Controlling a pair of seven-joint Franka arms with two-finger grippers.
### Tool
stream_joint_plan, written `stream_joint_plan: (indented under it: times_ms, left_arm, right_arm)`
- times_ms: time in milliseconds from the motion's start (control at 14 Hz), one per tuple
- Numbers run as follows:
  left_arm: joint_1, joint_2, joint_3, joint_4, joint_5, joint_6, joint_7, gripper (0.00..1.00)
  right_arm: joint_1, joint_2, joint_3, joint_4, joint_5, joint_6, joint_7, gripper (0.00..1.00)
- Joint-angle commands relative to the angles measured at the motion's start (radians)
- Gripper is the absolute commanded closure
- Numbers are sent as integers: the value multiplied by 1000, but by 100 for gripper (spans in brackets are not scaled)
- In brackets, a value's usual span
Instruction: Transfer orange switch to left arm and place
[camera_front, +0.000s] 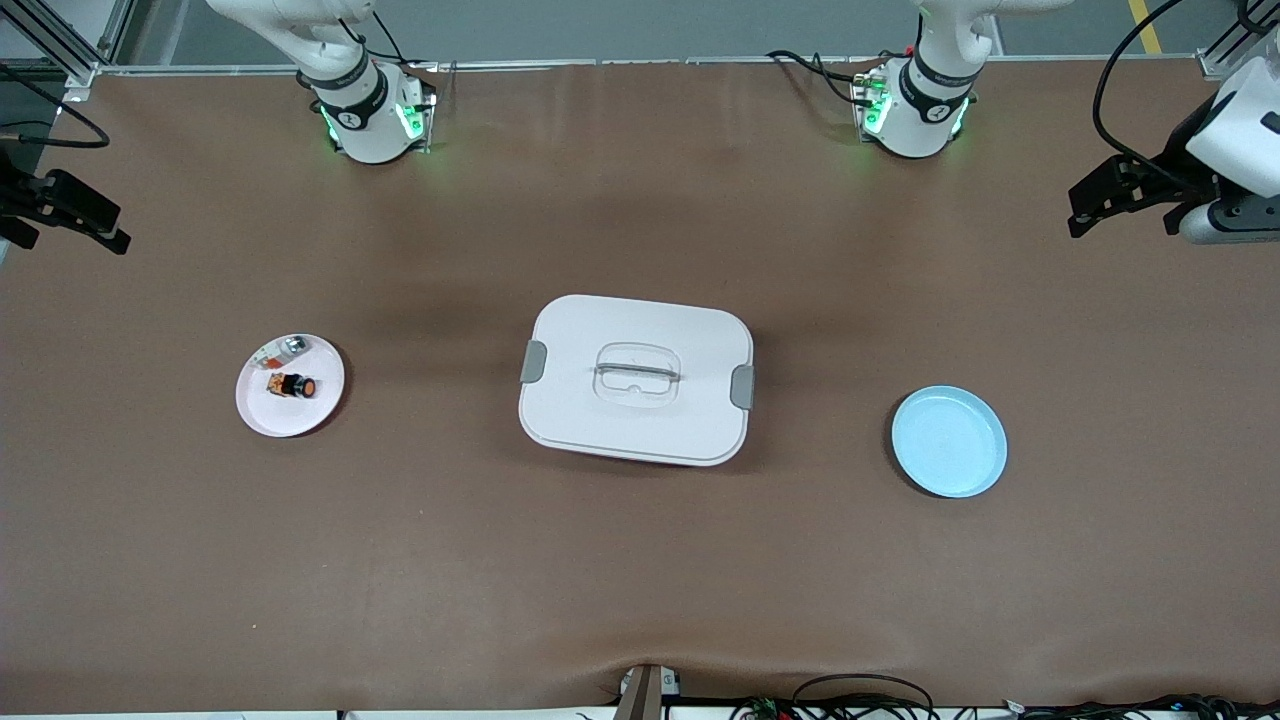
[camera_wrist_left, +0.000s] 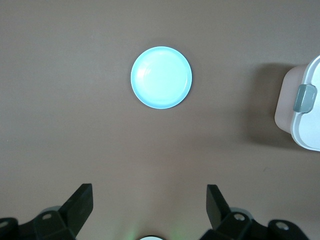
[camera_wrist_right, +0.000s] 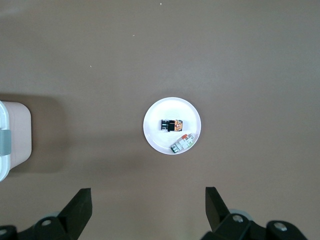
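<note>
**Two arms raised at the table ends, switch resting on the pink plate**

Right gripper (camera_wrist_right: 145, 212): jaws spread wide and empty, held high over the brown table (camera_front: 640, 560) toward the right arm's end; in the front view it shows at the frame's edge (camera_front: 62, 212). Its wrist view looks straight down on the pink plate (camera_wrist_right: 155, 135). Left gripper (camera_wrist_left: 150, 210): jaws likewise spread wide and empty, held high over the left arm's end of the table, seen in the front view at (camera_front: 1125, 195). Its wrist view looks down on the blue plate (camera_wrist_left: 161, 77), which carries nothing.

The orange switch (camera_front: 293, 385) lies on its side near the middle of the pink plate, black end toward the box. Just beside it on the same plate, farther from the front camera, lies a small silvery-white piece (camera_front: 281, 349); whether the two touch cannot be told.

The white box (camera_front: 560, 400), lid on and grey clips at both short ends, stands at mid-table between the two plates, well apart from each. Both arms wait, neither touching anything
</note>
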Motion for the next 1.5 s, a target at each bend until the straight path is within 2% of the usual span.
stream_joint_plan:
  times_ms: [0,1429]
  left_arm:
    - [2,8,-3,19,2,-14,20,0]
    - [2,34,-1,22,28,-1,4,0]
  right_arm:
    - [-5,14,1,30,11,-18,-12,0]
    - [-3,43,4,20,-1,-22,-14,0]
